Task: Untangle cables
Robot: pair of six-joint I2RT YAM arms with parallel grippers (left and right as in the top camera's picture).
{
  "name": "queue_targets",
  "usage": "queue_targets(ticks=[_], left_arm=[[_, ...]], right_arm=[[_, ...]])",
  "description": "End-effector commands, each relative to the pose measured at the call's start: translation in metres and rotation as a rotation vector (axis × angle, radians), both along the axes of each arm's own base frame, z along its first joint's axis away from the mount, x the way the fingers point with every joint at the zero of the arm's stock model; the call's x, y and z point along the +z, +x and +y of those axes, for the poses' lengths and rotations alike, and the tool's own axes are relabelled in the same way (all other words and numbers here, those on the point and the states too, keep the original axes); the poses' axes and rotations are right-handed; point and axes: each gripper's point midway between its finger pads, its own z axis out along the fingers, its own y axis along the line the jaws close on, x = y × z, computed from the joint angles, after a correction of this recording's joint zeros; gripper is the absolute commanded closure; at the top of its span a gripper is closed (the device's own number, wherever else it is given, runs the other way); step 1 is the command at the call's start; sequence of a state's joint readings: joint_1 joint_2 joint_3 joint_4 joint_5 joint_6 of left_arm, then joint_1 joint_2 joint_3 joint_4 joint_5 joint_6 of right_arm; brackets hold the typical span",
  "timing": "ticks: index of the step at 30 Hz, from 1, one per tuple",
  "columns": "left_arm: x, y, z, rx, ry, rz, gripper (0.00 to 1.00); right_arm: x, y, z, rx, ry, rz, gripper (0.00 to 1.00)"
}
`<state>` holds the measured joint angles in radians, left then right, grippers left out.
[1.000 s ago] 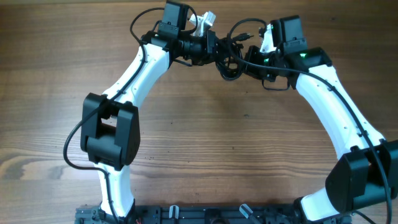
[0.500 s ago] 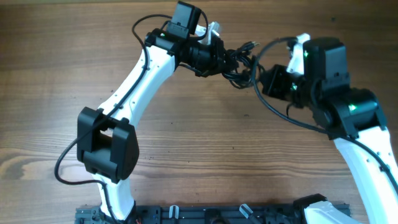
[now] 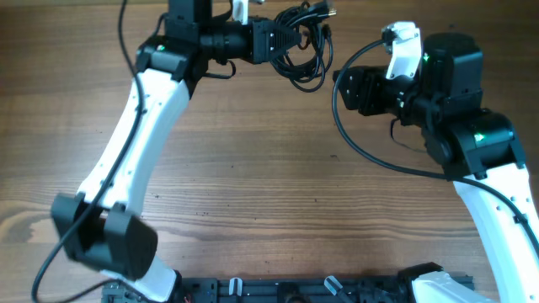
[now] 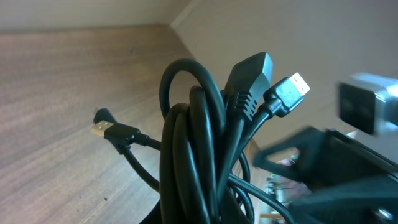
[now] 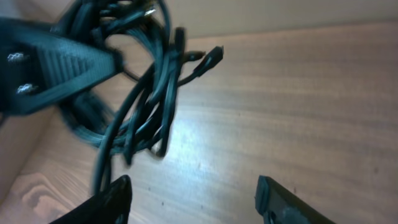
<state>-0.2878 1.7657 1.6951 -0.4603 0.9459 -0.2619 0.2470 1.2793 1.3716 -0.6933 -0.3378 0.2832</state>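
The cables (image 3: 305, 49) are a bunch of thin black looped cords hanging from my left gripper (image 3: 282, 40), which is shut on them near the table's far edge. In the left wrist view the bunch (image 4: 199, 155) fills the middle, with two plug ends (image 4: 291, 88) sticking up and a gold-tipped plug (image 4: 102, 129) trailing left. My right gripper (image 3: 341, 88) stands open to the right of the bunch, apart from it. Its fingers (image 5: 115, 199) frame bare wood in the right wrist view, with the cables (image 5: 149, 87) farther off at upper left.
Brown wooden table (image 3: 269, 185) all around. A thick black wire (image 3: 354, 143) loops off the right arm (image 3: 497, 177). The left arm (image 3: 135, 143) stretches from the near left to the far edge. A black rail (image 3: 278, 290) runs along the near edge.
The right gripper has opened and drawn back to the right, away from the bunch. The left arm has carried the cables toward the far edge.
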Motion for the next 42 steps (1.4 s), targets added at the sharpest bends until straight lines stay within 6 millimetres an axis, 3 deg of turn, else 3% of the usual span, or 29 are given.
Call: queue_targets(ticks=[1,3,6,8,11,14,18,20,29,38,39,42], left_arm=[[0.017,-0.010,-0.004,0.020,0.068,-0.138,0.96],[0.007,-0.004,-0.007,0.101,0.145,-0.143,0.96],[-0.023,0.012,0.006,0.305,0.352,-0.129,0.96],[-0.029,0.009,0.004,0.329,0.399,-0.129,0.96],[-0.027,0.006,-0.002,0.318,0.390,-0.135,0.96],[-0.027,0.002,-0.006,0.296,0.368,-0.113,0.96],[-0.028,0.001,-0.006,0.309,0.354,-0.077,0.96],[-0.029,-0.001,-0.006,0.304,0.358,-0.068,0.96],[-0.038,-0.004,0.004,0.297,0.374,-0.011,0.96],[-0.030,-0.015,-0.009,0.221,0.295,0.019,0.96],[-0.029,-0.014,-0.009,0.229,0.286,0.027,0.96],[-0.021,-0.009,-0.012,0.281,0.216,0.095,0.96]], right_arm=[[0.001,0.010,0.008,0.048,-0.007,-0.027,0.34],[-0.002,0.014,0.014,0.073,0.010,-0.025,0.34],[0.001,0.015,0.016,0.081,0.019,-0.036,0.34],[0.000,0.014,0.016,0.079,0.019,-0.028,0.34],[-0.010,0.019,0.011,0.026,0.022,0.019,0.34],[-0.035,0.028,0.014,0.012,0.024,0.103,0.35],[-0.057,0.035,0.026,0.061,0.045,0.163,0.40],[-0.069,0.044,0.018,-0.002,0.014,0.186,0.42],[-0.059,0.059,0.005,-0.125,0.120,0.197,0.38],[-0.095,0.060,0.023,-0.046,0.149,0.320,0.39],[-0.099,0.061,0.023,-0.048,0.148,0.330,0.40],[-0.117,0.065,0.023,-0.075,0.151,0.385,0.58]])
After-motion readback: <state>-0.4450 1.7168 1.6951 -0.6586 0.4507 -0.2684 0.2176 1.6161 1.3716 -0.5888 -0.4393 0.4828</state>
